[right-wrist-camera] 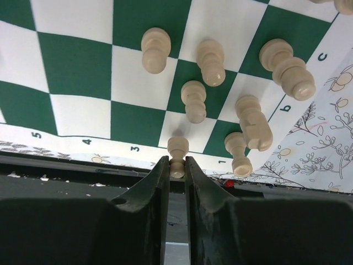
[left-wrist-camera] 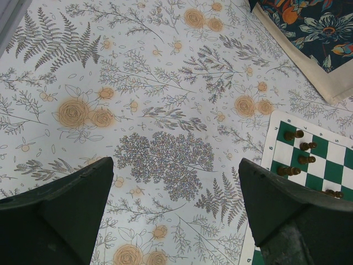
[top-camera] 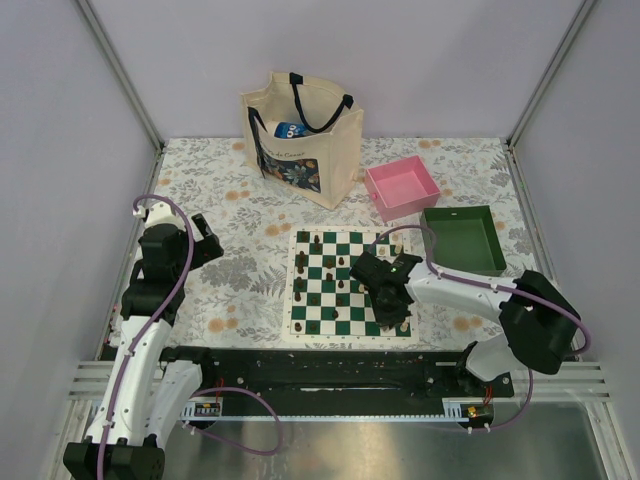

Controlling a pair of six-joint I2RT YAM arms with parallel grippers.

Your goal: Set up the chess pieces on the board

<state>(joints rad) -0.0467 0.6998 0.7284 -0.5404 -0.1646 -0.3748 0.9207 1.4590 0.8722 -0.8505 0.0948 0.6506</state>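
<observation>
The green-and-white board [top-camera: 330, 300] lies mid-table. Dark pieces [top-camera: 300, 270] stand along its left and far squares. Cream pieces [right-wrist-camera: 198, 99] cluster at the board's near right corner. My right gripper [right-wrist-camera: 176, 163] is shut on a cream pawn [right-wrist-camera: 177, 154] just above the board's near edge, by the numbers 2 and 3. In the top view it [top-camera: 392, 305] sits over the board's right side. My left gripper [left-wrist-camera: 176, 182] is open and empty over the floral cloth, left of the board [left-wrist-camera: 314, 165], where dark pieces [left-wrist-camera: 300, 146] show.
A cloth tote bag [top-camera: 300, 135] stands at the back. A pink tray [top-camera: 402, 186] sits behind the board's far right corner and a green tray [top-camera: 463, 238] sits to the right of the board. The black rail [top-camera: 320, 365] runs along the near table edge.
</observation>
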